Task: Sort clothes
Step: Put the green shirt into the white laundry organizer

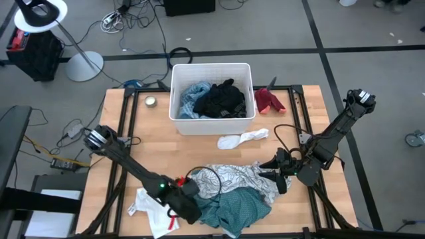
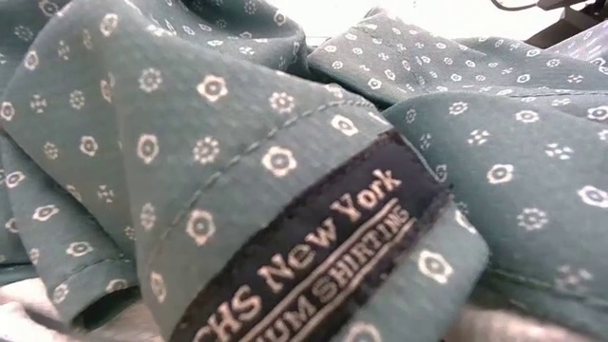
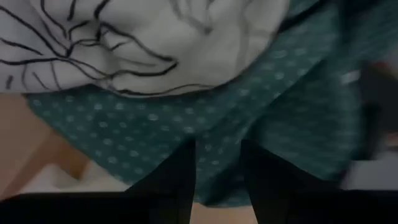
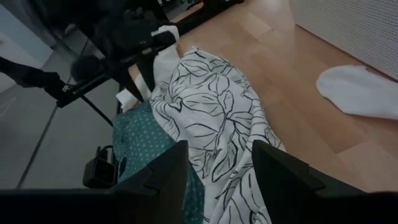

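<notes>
Your left arm reaches low across the near side of the counter (image 1: 159, 126) from its base at the left edge, wrist dropped down, so the left pincer (image 1: 192, 202) sits at the left edge of the teal garment (image 1: 232, 206). Your right arm comes in from the far right corner, elbow bent, with the right pincer (image 1: 279, 174) at the right end of the white leaf-print garment (image 1: 232, 178).

The leaf-print piece lies across the far edge of the teal one; in the low view the teal cloth and its dark woven label (image 2: 323, 252) fill nearly everything, so that view tells you nothing of either arm. A plain white garment (image 1: 149, 206) lies by the near left corner, just beside the left pincer. The white sock (image 1: 242, 139) lies alone between the pile and the white bin (image 1: 212, 70), which holds a light blue garment (image 1: 192, 96) and a black garment (image 1: 222, 99). A red garment (image 1: 269, 99) lies just right of the bin.

Your left pincer's fingers (image 3: 177, 180) stand partly apart, teal fabric showing in the gap; whether they grip it you cannot tell. Your right pincer's fingers (image 4: 165, 174) stand apart over the leaf-print cloth, pinching nothing
</notes>
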